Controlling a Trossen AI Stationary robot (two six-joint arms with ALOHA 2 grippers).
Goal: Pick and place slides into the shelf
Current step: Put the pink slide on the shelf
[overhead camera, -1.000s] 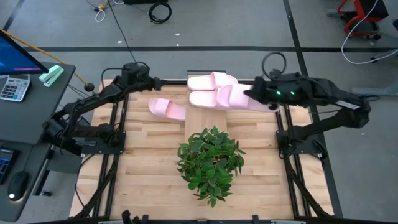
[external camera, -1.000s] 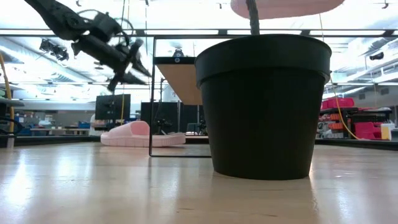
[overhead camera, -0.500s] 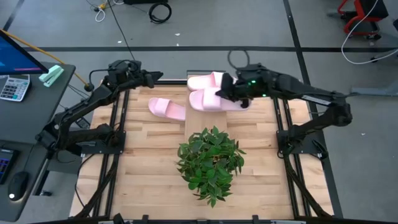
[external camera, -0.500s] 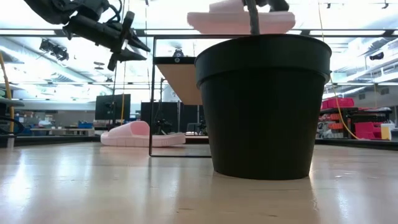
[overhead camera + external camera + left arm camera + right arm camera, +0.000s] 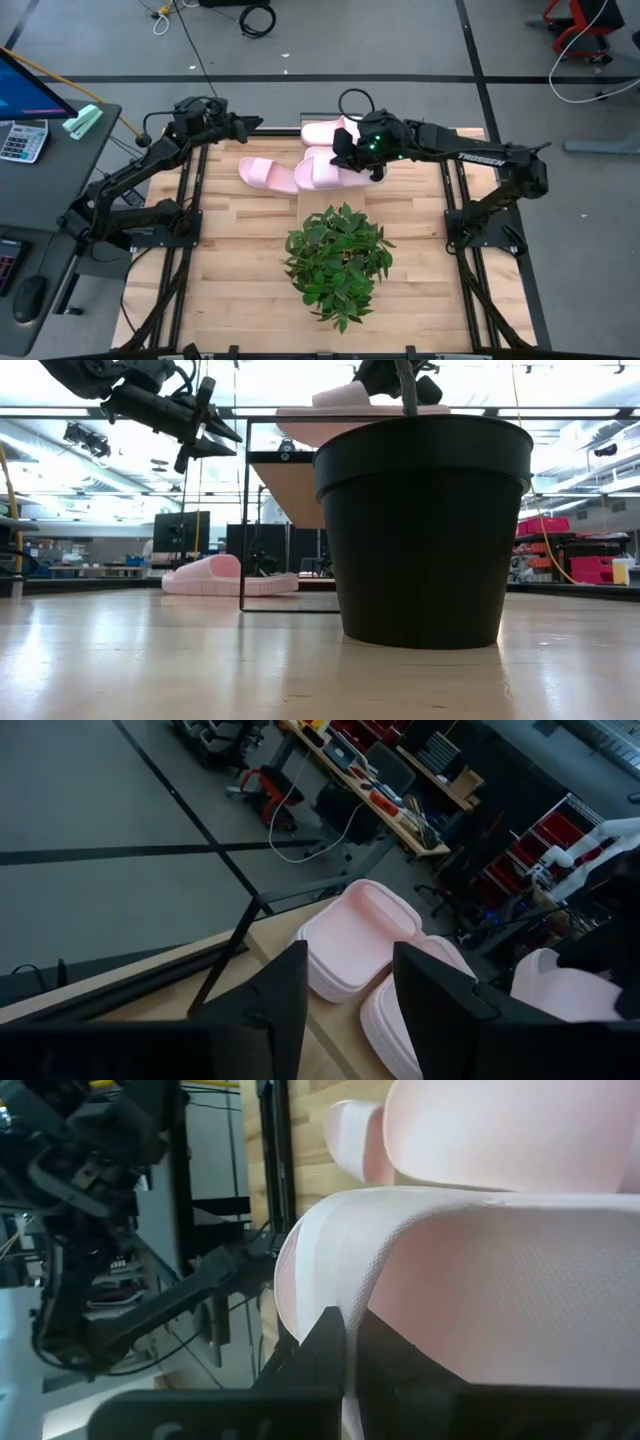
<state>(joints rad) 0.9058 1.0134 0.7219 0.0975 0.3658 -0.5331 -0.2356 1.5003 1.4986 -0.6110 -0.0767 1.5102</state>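
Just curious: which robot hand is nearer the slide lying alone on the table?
Left. The left hand hovers just behind the lone slide; the right hand, holding another slide, is farther.

Table (image 5: 240, 250): potted plant (image 5: 338, 262), slide (image 5: 266, 174), shelf (image 5: 318, 188).

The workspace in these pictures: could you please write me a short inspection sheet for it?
Surface: wooden table, bare at the front.
Job's things: one slide lies on the table left of the shelf; two slides lie at the shelf's far end; another slide is held over the shelf by its strap.
Clutter: potted plant in a black pot at the shelf's near end.
Grippers: right tool shut on the held slide; left tool open, raised above the table's far left edge.
Cables: several on the floor beyond the table.
Surroundings: desk with a calculator to the left.
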